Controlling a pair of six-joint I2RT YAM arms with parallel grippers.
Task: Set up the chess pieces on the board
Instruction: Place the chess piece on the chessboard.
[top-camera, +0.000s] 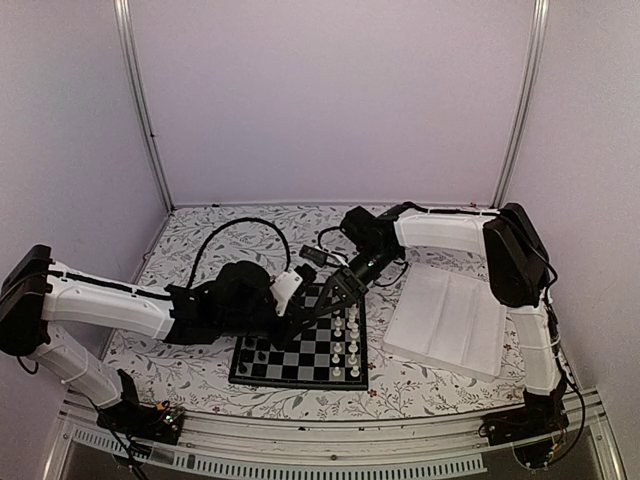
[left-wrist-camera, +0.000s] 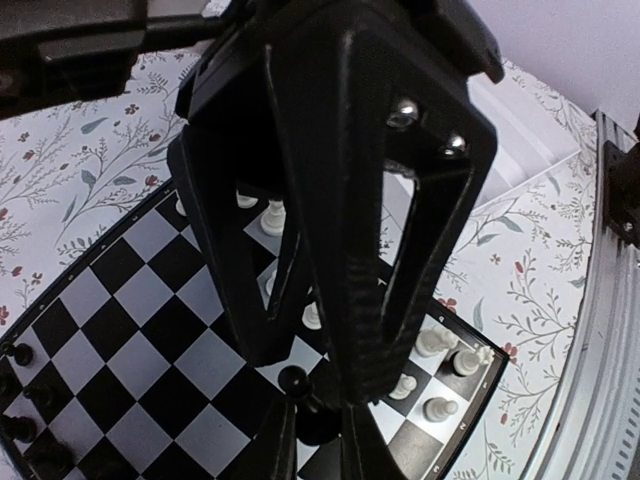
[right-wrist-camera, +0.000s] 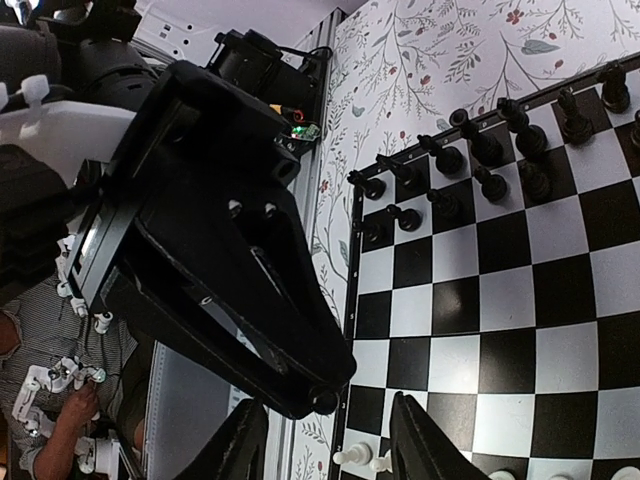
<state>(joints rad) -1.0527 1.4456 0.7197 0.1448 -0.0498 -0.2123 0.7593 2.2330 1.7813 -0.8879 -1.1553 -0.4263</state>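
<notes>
The board lies at the table's near middle, and both grippers meet over its far half. My left gripper is shut on a black pawn well above the squares. My right gripper hangs open right over it, its fingers either side of the pawn's head without touching it. In the right wrist view the pawn shows at the left gripper's tip, between my right gripper's spread fingers. Several black chess pieces stand along one edge of the board. White pieces stand along the opposite edge.
A white rectangular tray lies to the right of the board on the flowered tablecloth. A black cable loops behind the left arm. The table's metal front rail runs close to the board's near side.
</notes>
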